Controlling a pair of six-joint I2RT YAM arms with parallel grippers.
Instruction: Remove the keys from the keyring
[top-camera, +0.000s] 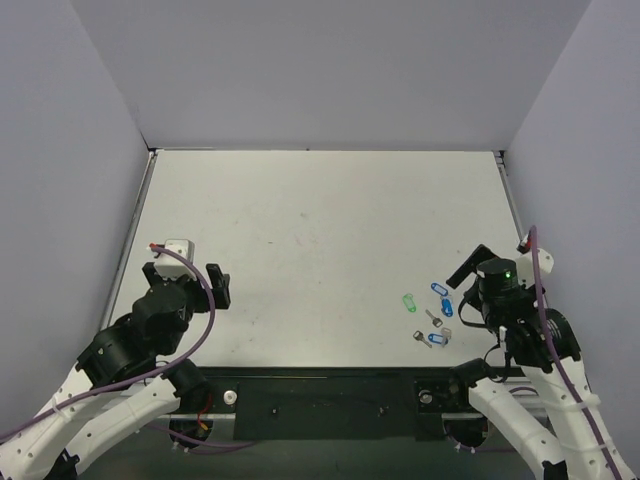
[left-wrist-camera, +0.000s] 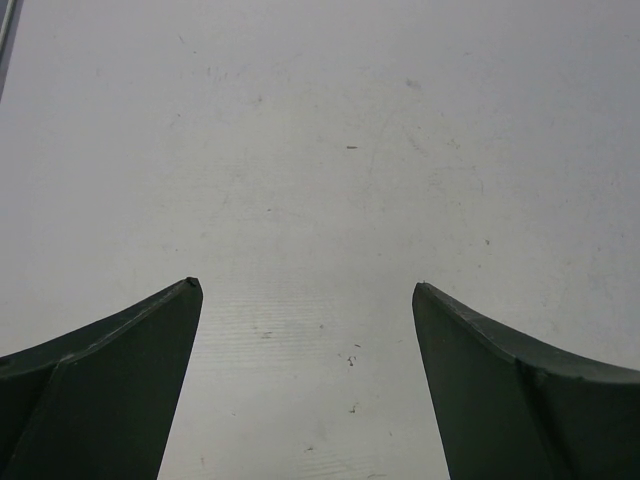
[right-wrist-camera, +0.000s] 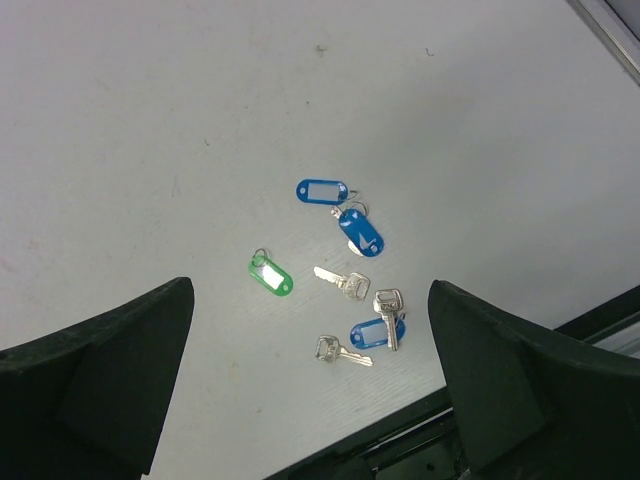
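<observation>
Pale grey walls (top-camera: 330, 70) enclose a white table (top-camera: 320, 230) (faintly scuffed).

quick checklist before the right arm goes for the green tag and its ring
1. Right gripper open: ok, fingers wide apart, nothing held.
2. Left gripper open: ok, empty.
3. Green tag in clear view: ok, lying flat with nothing over it.
4. Keyring free of the tag: not ok, it is threaded through the tag's tip.
5. Silver key off the ring: ok, it lies apart from the tag.
6. Left gripper near the tag: not ok, its camera shows only table.
</observation>
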